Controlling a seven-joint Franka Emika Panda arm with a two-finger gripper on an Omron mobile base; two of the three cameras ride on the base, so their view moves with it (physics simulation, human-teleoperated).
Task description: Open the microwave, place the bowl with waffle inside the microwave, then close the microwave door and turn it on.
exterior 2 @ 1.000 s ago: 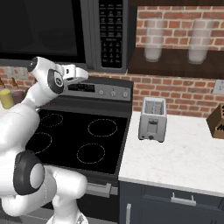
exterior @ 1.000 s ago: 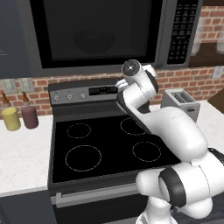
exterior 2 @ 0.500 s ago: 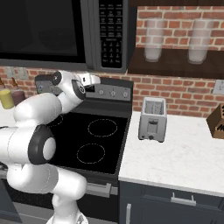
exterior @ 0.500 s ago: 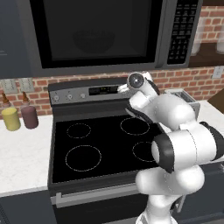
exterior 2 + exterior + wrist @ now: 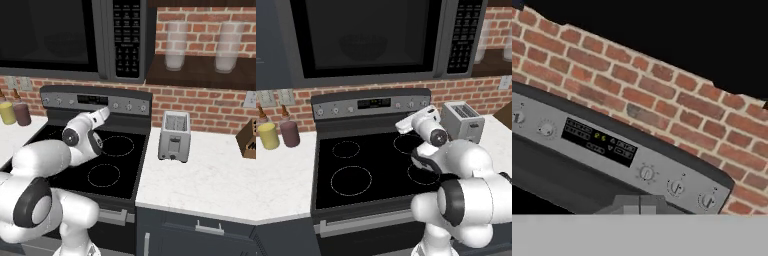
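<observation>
The microwave (image 5: 286, 50) hangs above the stove with its door (image 5: 421, 75) closed. Through the black window a dim round bowl (image 5: 362, 46) shows inside; the waffle cannot be made out. The keypad (image 5: 127, 37) is on the microwave's right side. My gripper (image 5: 402, 126) sits low over the back of the stove, well below the microwave, on an arm folded close to the base. In the right base view the gripper (image 5: 105, 112) points at the stove's knob panel. In the hand view the fingertips (image 5: 628, 205) meet at the bottom, shut on nothing.
The black-topped stove (image 5: 371, 165) lies under the arm, its control panel (image 5: 602, 142) against the brick wall. A toaster (image 5: 174, 135) stands on the counter to the right. Yellow (image 5: 268, 136) and mauve (image 5: 290, 133) jars stand at the left. Glasses (image 5: 175, 45) sit on a shelf.
The arm has come down from near the microwave's lower edge and folded back toward the base. The hand now sits lower, over the rear burners. The microwave door stays closed.
</observation>
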